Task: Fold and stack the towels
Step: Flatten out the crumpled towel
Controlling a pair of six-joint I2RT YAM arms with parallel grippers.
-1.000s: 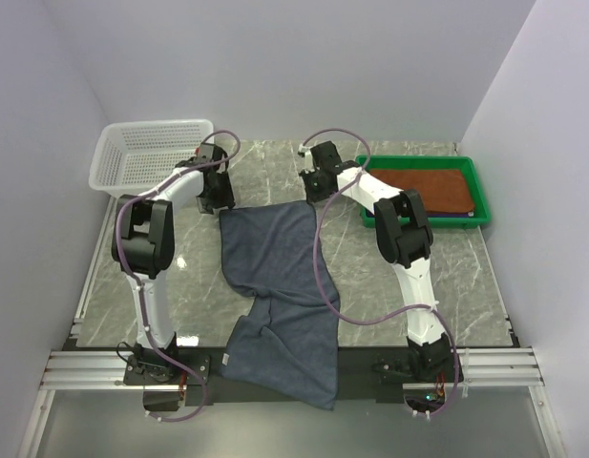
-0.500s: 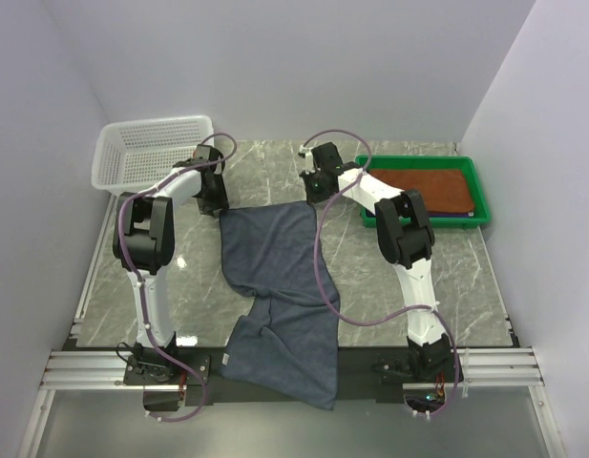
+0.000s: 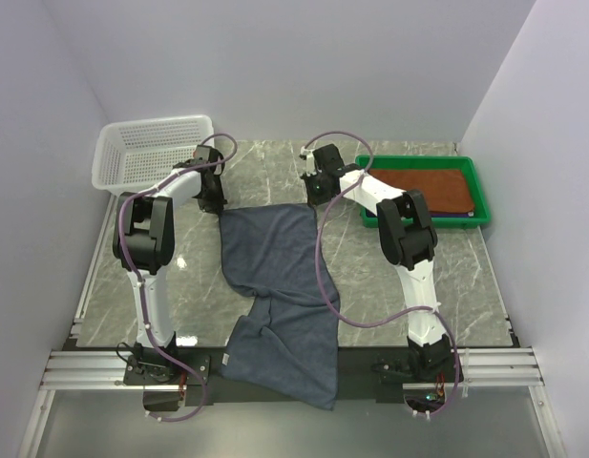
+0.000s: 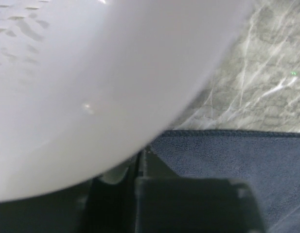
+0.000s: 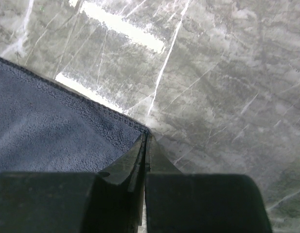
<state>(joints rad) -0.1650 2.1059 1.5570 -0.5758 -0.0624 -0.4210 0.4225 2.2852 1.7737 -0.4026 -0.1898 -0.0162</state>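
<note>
Though unclear from above | wrist views: jaws pinch towel (image 5: 52, 131) corners

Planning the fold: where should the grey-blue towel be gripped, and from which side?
Grip the grey-blue towel by its two far corners, from the far side: that edge lies flat and straight, while the near end hangs rumpled off the table.

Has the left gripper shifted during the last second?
Hardly: the left gripper has stayed near the white basket, at the grey-blue towel's far left corner.
</note>
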